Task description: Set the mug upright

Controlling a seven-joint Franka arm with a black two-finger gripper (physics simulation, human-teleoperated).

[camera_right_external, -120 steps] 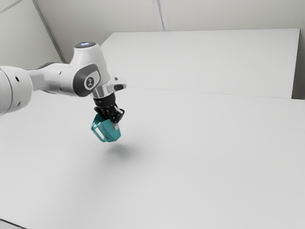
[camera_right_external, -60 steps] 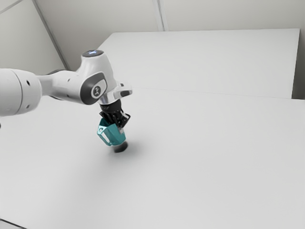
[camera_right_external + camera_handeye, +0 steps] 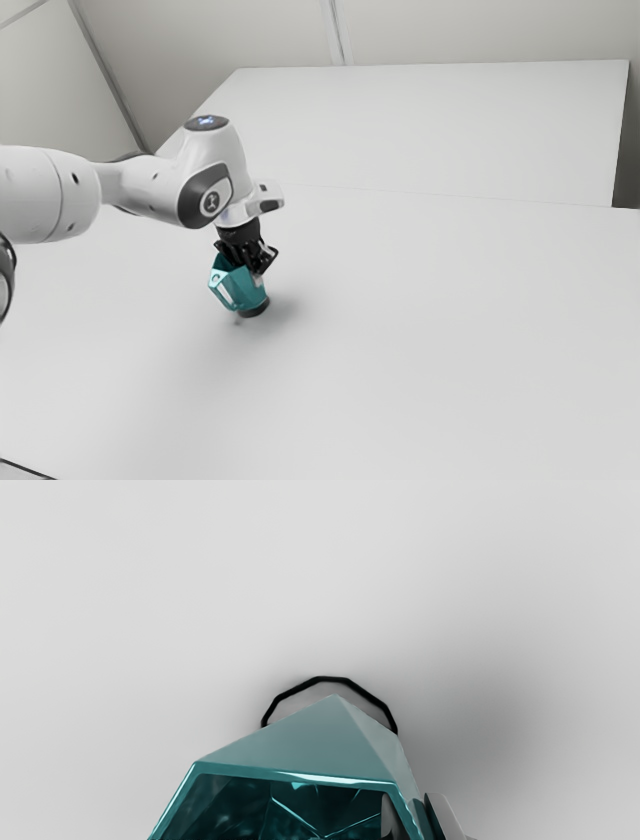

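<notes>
Pincer drawn in to no more than the thickness of the mug's wall, with one finger down inside the mouth and the other against the outside, so the wall of the teal, faceted mug is nipped between them. The mug hangs from that grip with its mouth up, its body tilted: the mouth leans toward the exterior view's left, the foot toward the right, and the handle sticks out on the left side. Under and just beside the foot, a dark, rounded outline sits on the white table; whether it is an object or only shading I cannot tell, nor whether the foot touches down. A soft shadow spreads from it toward the exterior view's right. Above, the white arm comes in from the exterior view's left, over the table. Beyond the mug, well apart from it, the table's far edge runs across as a thin line, and past that lies a broad pale panel with squared corners. Behind stands a light wall with a narrow grey strip. A thin black line crosses the exterior view's bottom left corner, well apart from the mug.
</notes>
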